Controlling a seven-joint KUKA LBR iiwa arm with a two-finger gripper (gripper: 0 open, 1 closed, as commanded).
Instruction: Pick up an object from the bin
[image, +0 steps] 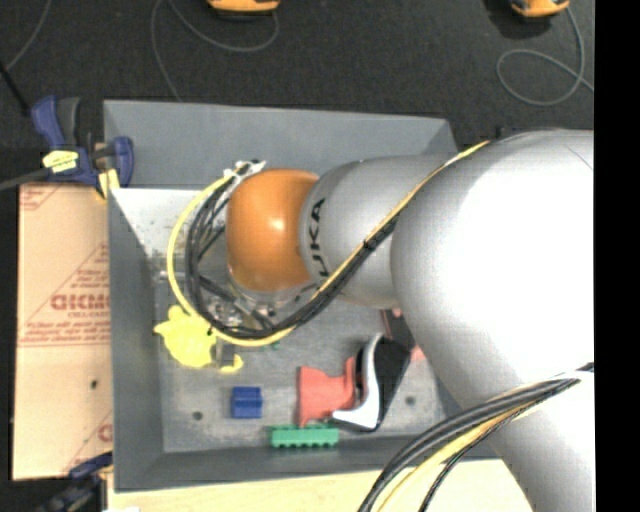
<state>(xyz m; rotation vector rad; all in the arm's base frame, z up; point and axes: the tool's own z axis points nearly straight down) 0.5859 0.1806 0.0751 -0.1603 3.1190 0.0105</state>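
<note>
Just right of the yellow toy (188, 338), the gripper (232, 312) sits low in the bin (135, 420), its opening hidden by the orange cover (268, 228) and cables (183, 250) so I cannot tell its state, with a blue block (245, 402), green toothed strip (305, 436) and red piece (320, 392) lying farther right of the toy.

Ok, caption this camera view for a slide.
Robot arm reaching into a grey bin beside a yellow toy, with a blue block and green brick nearby.
</note>
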